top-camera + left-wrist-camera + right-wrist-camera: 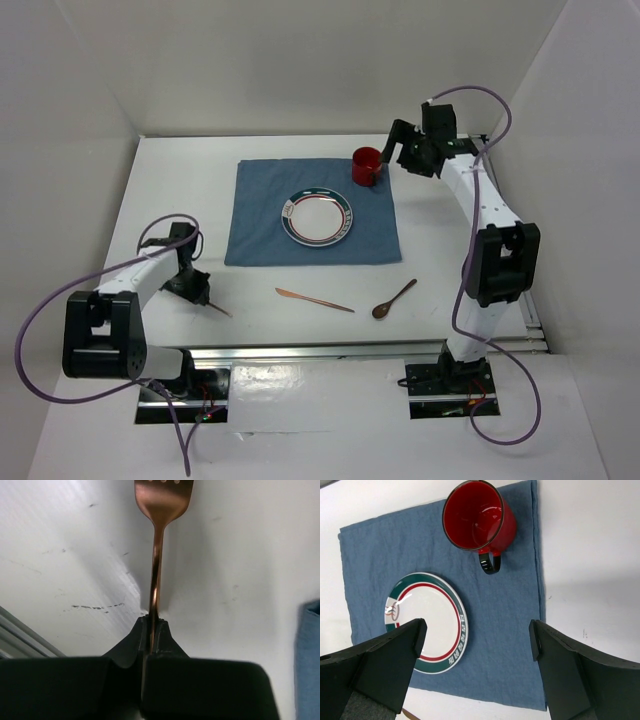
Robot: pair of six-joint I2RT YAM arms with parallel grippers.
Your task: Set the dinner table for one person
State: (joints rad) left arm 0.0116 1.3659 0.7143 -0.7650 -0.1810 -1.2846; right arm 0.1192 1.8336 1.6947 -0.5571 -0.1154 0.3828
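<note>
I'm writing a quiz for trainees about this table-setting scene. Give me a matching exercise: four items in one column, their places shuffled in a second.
1 fork
2 red mug
3 plate
4 spoon

A middle of the blue placemat
B clamped in the left gripper
C lying on the bare dinner table
D far right corner of the placemat

Pairs: 1-B, 2-D, 3-A, 4-C
</note>
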